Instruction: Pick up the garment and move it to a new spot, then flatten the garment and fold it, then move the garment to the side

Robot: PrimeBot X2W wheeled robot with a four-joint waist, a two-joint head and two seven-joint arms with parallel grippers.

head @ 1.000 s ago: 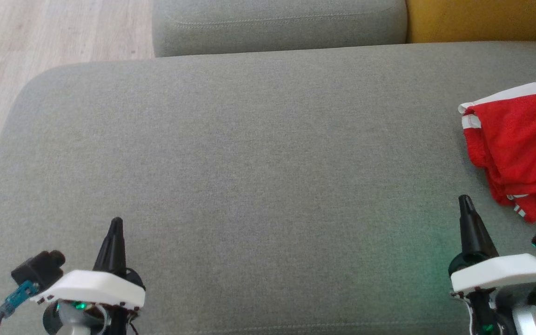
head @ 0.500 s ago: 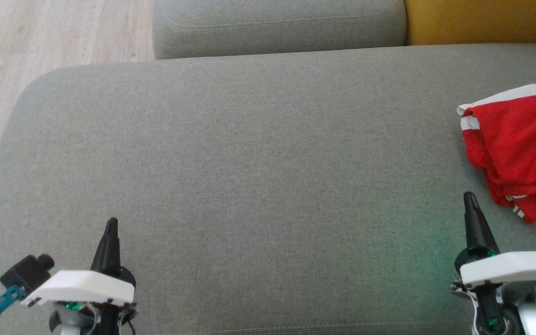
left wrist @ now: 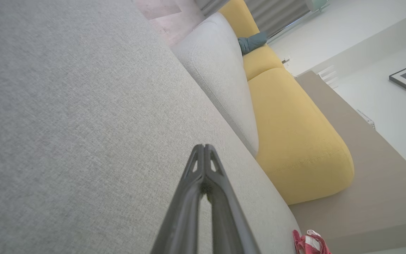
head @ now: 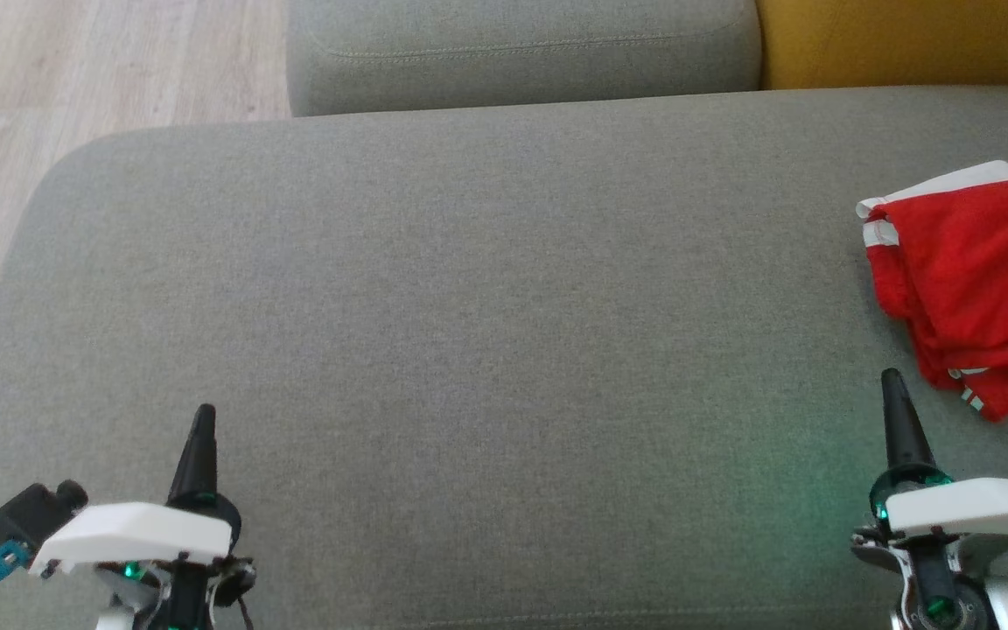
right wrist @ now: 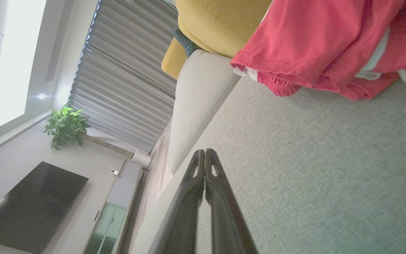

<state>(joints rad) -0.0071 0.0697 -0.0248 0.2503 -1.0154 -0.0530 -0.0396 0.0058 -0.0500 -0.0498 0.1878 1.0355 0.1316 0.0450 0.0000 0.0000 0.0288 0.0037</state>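
Lying just beyond the closed right gripper (head: 892, 382), the garment (head: 968, 280) seems untouched.

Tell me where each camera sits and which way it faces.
Head view: on the head, looking down at the grey seat; left pincer and right pincer at the bottom corners.
Left wrist view: on the left wrist, looking past its pincer across the seat to a yellow cushion.
Right wrist view: on the right wrist, looking past its pincer at the red garment.
Shared: every view shows the garment.
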